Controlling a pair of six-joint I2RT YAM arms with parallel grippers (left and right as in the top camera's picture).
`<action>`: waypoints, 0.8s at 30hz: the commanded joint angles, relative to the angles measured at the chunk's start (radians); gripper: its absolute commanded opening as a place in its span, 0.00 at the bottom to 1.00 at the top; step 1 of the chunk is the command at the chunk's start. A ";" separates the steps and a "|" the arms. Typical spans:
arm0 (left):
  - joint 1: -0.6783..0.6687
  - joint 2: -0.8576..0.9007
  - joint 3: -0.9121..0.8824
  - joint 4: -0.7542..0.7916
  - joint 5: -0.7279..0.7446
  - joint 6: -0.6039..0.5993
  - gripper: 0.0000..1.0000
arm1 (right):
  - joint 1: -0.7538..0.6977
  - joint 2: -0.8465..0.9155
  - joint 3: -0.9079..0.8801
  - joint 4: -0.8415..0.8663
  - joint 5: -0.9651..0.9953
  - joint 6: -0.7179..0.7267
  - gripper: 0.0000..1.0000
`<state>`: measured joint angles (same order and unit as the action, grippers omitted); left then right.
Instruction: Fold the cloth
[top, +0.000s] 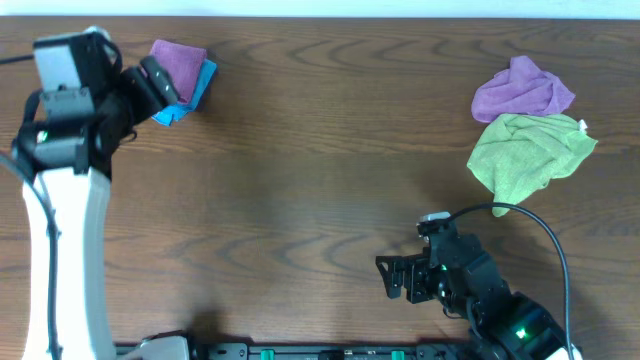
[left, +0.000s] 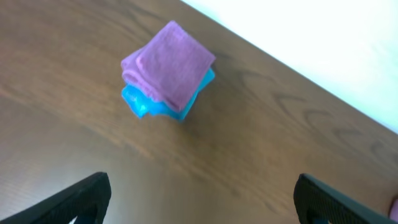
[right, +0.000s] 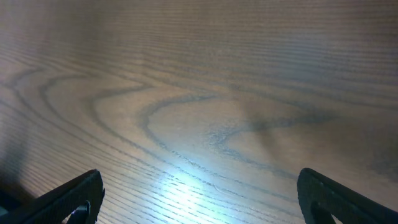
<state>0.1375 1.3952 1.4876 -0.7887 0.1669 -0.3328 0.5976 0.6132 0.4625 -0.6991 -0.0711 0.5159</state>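
In the upper left of the overhead view, you can see the cloth. It is folded into a small square and lies on top of a blue cloth, which peeks out along one side. Your left gripper is moving high above the table, well above this little pile. In the left wrist view its two fingers stand far apart at the bottom corners of the frame. They hold nothing, and the pile is above them in the upper middle. At the bottom of the overhead view, right of the middle, is your right gripper. It is spread wide too and holds nothing, with only bare brown tabletop in front of it. In the upper right, a crumpled violet cloth touches a crumpled lime-green cloth just below it.
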 joint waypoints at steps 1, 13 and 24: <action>0.008 -0.088 0.016 -0.073 -0.017 0.045 0.95 | -0.008 -0.005 -0.001 -0.001 0.000 0.011 0.99; 0.008 -0.442 -0.031 -0.375 -0.019 0.203 0.95 | -0.008 -0.005 -0.001 -0.001 0.000 0.011 0.99; 0.008 -0.721 -0.420 -0.213 0.037 0.208 0.95 | -0.008 -0.005 -0.001 -0.001 0.000 0.011 0.99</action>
<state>0.1417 0.7052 1.1423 -1.0378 0.1673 -0.1478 0.5976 0.6128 0.4610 -0.6991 -0.0715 0.5159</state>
